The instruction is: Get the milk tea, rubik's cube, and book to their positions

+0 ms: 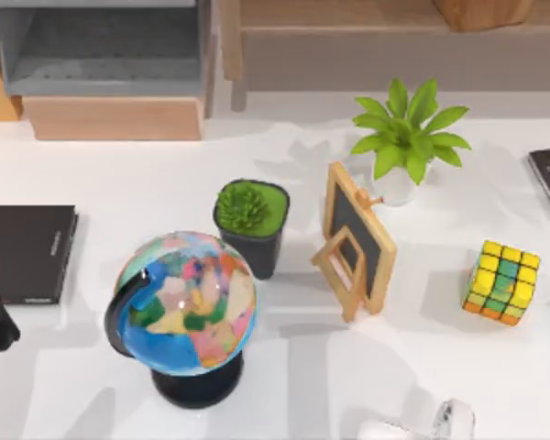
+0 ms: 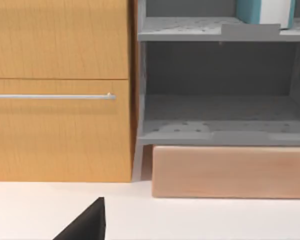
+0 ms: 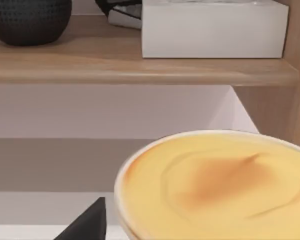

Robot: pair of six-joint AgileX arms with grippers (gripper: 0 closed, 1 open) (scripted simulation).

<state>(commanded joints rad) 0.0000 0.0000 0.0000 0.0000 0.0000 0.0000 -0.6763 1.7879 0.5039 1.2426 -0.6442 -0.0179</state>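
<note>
multicoloured yellow-green-orange rubik's cube (image 1: 502,281): on white table (image 1: 440,367), right side, well apart from wooden-framed easel chalkboard (image 1: 357,240) | teal book (image 2: 264,11): upper grey shelf | milk tea, tan-topped cup (image 3: 215,185): close under right wrist camera | grippers: state cannot tell | thin black book (image 1: 26,252): spine lettering unreadable
</note>
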